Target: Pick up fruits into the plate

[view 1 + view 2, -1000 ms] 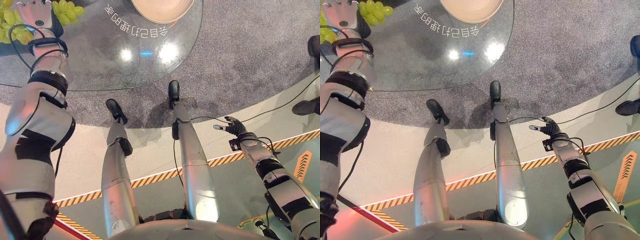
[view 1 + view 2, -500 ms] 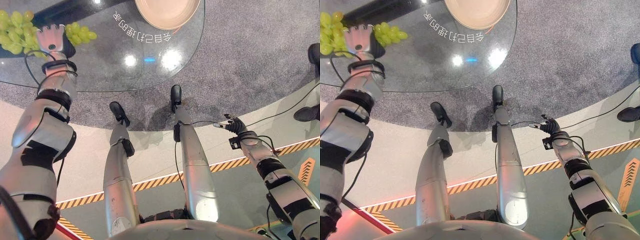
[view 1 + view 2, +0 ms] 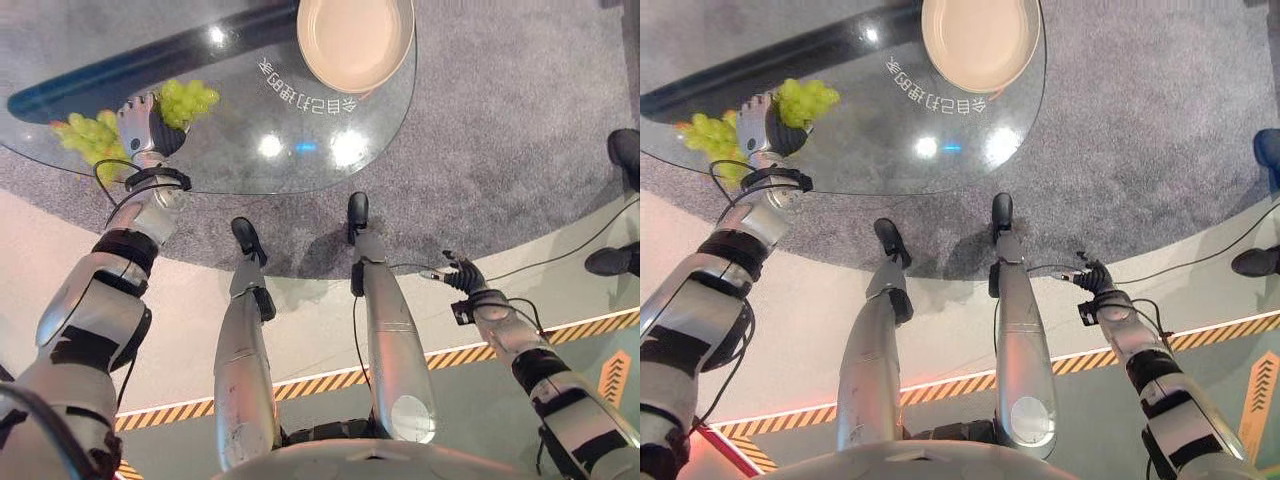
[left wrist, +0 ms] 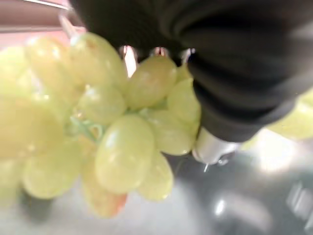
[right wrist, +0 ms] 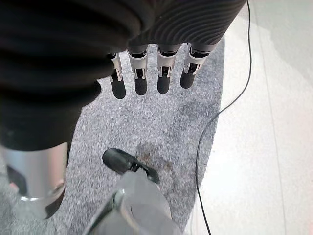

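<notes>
My left hand holds a bunch of green grapes (image 3: 186, 98) above the round glass table (image 3: 300, 170) at its left side. More grapes (image 3: 706, 135) spread to the other side of my left hand (image 3: 138, 118). In the left wrist view the grapes (image 4: 122, 147) press against the palm, the thumb (image 4: 211, 146) touches them, and the fingers are curled in among them. The beige plate (image 3: 355, 42) stands empty at the table's far side, well right of the grapes. My right hand (image 3: 462, 276) hangs low beside the right leg over the floor, its fingers (image 5: 146, 84) straight and holding nothing.
A dark band (image 3: 120, 70) crosses the glass behind the grapes. Grey carpet (image 3: 500, 130) lies under and around the table. A person's shoes (image 3: 612, 262) stand at the right edge. Yellow-black tape (image 3: 320, 380) runs across the floor.
The whole picture has shifted, so the camera has moved and more of the table and plate shows. My left hand stays in the grapes; the right hand hangs as before.
</notes>
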### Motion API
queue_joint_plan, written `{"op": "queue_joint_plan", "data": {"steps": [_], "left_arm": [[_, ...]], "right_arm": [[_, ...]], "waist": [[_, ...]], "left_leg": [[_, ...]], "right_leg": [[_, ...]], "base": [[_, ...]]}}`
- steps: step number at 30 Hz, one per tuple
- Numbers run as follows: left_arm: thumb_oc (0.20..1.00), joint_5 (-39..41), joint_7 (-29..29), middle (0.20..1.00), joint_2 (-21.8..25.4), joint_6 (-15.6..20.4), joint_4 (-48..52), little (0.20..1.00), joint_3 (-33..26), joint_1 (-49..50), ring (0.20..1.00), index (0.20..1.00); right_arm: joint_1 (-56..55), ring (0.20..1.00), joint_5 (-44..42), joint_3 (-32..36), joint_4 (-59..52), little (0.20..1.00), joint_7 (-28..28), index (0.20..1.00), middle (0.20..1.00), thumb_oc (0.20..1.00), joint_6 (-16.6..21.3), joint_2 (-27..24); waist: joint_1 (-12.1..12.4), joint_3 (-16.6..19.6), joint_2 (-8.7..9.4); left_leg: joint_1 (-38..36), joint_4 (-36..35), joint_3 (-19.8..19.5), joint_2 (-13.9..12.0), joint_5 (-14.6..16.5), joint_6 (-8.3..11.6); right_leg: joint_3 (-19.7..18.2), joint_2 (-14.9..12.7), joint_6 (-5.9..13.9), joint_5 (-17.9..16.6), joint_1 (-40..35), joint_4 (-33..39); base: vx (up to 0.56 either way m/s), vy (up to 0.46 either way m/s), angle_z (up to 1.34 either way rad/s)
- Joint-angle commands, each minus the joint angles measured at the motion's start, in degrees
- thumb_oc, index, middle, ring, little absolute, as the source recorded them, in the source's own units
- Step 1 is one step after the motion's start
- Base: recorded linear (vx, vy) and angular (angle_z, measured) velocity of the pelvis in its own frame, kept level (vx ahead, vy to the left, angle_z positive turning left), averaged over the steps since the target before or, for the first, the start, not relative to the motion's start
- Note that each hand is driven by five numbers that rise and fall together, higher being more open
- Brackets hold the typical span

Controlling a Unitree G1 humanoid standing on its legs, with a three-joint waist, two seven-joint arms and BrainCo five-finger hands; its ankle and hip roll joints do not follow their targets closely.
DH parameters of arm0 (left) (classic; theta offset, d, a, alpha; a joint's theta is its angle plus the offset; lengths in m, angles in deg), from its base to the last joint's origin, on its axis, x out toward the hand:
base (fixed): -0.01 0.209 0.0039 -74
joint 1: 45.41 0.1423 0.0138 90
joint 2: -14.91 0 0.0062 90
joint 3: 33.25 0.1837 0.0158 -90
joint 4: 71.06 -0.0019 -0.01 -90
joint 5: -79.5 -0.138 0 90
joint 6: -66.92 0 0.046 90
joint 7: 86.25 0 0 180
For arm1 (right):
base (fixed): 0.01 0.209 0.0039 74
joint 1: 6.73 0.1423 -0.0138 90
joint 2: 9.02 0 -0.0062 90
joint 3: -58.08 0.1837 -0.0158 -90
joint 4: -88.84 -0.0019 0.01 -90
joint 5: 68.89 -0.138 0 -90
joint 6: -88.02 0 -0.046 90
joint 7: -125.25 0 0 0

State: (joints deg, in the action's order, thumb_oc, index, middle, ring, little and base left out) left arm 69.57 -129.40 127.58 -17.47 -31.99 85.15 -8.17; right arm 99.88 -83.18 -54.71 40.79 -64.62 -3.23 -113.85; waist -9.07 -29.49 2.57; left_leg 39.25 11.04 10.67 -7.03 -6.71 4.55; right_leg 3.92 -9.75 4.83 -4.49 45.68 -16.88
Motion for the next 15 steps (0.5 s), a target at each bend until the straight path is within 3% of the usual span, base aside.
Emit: {"op": "queue_joint_plan", "data": {"steps": [1, 8, 15], "left_arm": [[0.200, 4.4, -7.1, 0.200, 2.0, 6.4, 5.0, 0.200, -6.4, 0.5, 0.200, 0.200], [0.200, 5.4, -11.5, 0.200, 0.5, 14.7, 14.7, 0.200, -14.7, 8.4, 0.200, 0.200], [0.200, 11.0, -6.2, 0.200, -0.4, 18.8, 20.2, 0.200, -18.9, 12.1, 0.200, 0.200]], "right_arm": [[-5.9, 1.000, 2.0, 1.9, -3.6, 1.000, -2.9, 1.000, 1.000, 1.000, 3.2, -0.1], [-10.4, 1.000, 6.0, 4.3, -8.4, 1.000, -3.8, 1.000, 1.000, 1.000, 6.2, 1.4], [-12.1, 1.000, 8.5, 5.4, -11.4, 1.000, -5.5, 1.000, 1.000, 1.000, 10.7, 2.2]], "waist": [[0.7, -0.3, 0.71], [2.4, -0.3, 0.67], [3.4, -0.3, 1.00]], "left_leg": [[0.5, 4.3, -2.3, 5.6, 6.9, 0.70], [-6.4, 1.6, -2.8, 5.8, 7.5, 0.57], [-13.7, 0.6, -2.6, 5.6, 8.5, 0.40]], "right_leg": [[2.4, 3.1, 1.18, 3.4, -5.1, 3.1], [4.1, 1.8, 1.55, 3.9, -12.2, 5.2], [5.5, 1.1, 1.54, 5.1, -19.8, 6.0]], "base": [[-0.03, 0.046, 0.01], [-0.02, -0.002, 0.04], [-0.01, -0.007, 0.06]]}}
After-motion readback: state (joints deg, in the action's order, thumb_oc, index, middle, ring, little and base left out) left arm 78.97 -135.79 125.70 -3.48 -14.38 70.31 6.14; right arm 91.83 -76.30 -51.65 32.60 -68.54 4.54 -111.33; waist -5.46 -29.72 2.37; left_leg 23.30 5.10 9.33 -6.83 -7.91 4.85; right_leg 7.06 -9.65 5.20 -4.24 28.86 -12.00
